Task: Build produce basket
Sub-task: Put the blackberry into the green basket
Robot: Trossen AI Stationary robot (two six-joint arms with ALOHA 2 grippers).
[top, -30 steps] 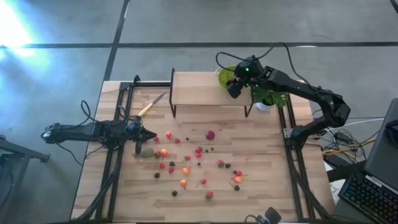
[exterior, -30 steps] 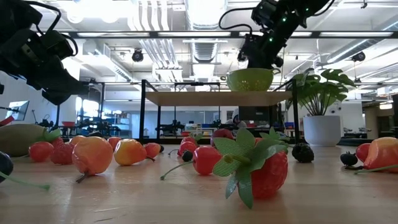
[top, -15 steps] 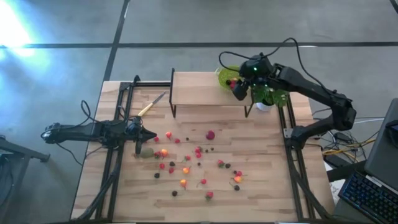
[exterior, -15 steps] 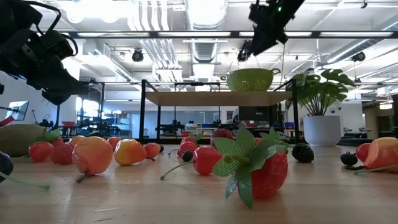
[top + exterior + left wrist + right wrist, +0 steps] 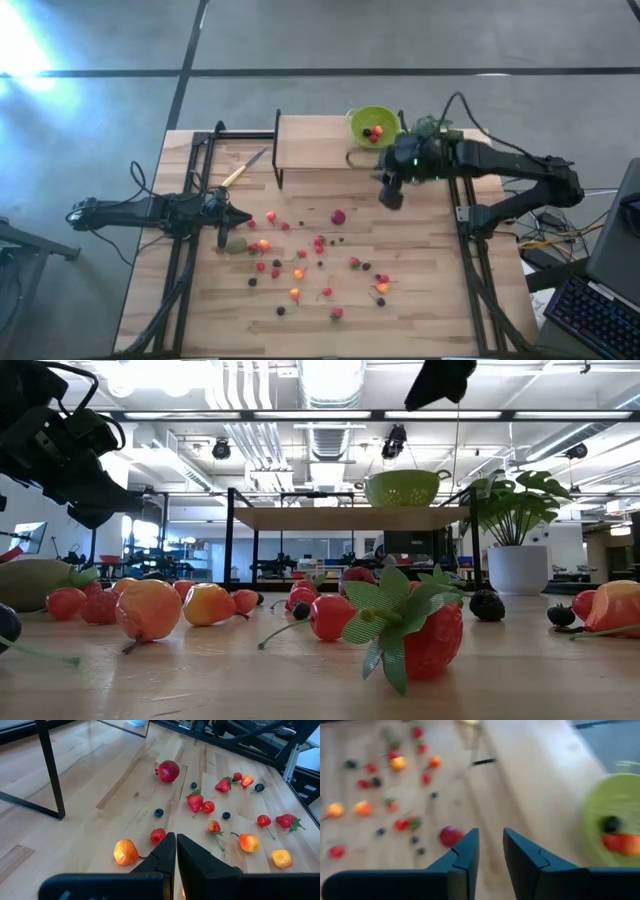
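The lime-green produce basket [image 5: 372,125] stands on the right end of a wooden shelf [image 5: 320,142], with red and orange fruits inside [image 5: 620,840]. Most of the produce [image 5: 300,265] lies scattered on the table, with a kiwi-like fruit [image 5: 236,244] at its left. My right gripper [image 5: 490,842] hangs in the air just near of the shelf's right end [image 5: 390,195]. It is open by a narrow gap, with nothing between its fingers. My left gripper [image 5: 176,839] is shut and empty, low over the table's left side [image 5: 240,220], close to the kiwi-like fruit.
A yellow-handled knife [image 5: 243,170] lies left of the shelf. A potted plant [image 5: 515,510] stands at the far right, partly under my right arm. A larger dark red fruit [image 5: 339,216] lies near the table's middle. Black frame rails [image 5: 180,270] run along both sides.
My right gripper has left its place over the produce basket and swung toward the table's near edge, past the shelf's front, rising a little. The basket, now uncovered, shows red and orange fruit inside.
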